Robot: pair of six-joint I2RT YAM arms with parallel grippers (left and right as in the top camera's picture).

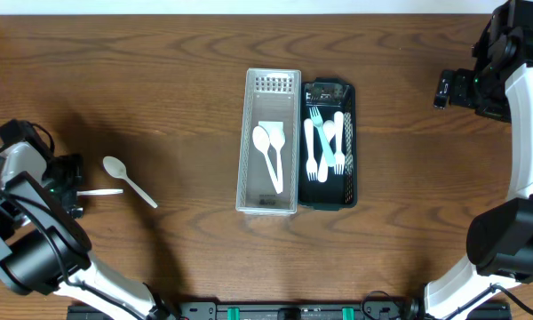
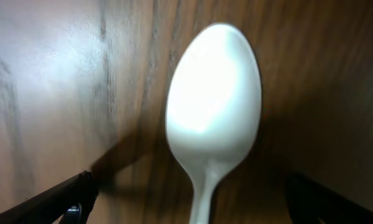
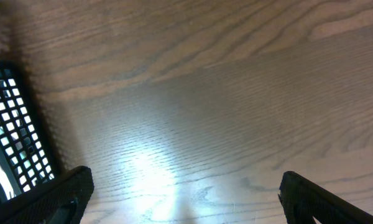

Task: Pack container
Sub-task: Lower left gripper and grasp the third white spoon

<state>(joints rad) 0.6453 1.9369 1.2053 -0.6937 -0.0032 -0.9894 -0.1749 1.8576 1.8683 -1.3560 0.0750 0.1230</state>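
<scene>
A white spoon [image 2: 212, 118] fills the left wrist view, its bowl away from me and its handle running down between my left gripper's [image 2: 193, 211] fingers, which stand wide apart and do not touch it. From overhead this gripper [image 1: 71, 187] is at the far left with a thin white utensil [image 1: 102, 192] sticking out to its right. Another white spoon [image 1: 129, 180] lies on the table just beside it. A clear tray [image 1: 245, 142] holds two white spoons. A black basket [image 1: 351, 147] next to it holds white and teal forks. My right gripper [image 1: 442, 91] is open and empty over bare table [image 3: 183, 205].
The black basket's mesh end [image 3: 12, 137] shows at the left edge of the right wrist view. The wooden table [image 1: 178, 71] stretches around both containers. The arm bases stand at the front edge, left and right.
</scene>
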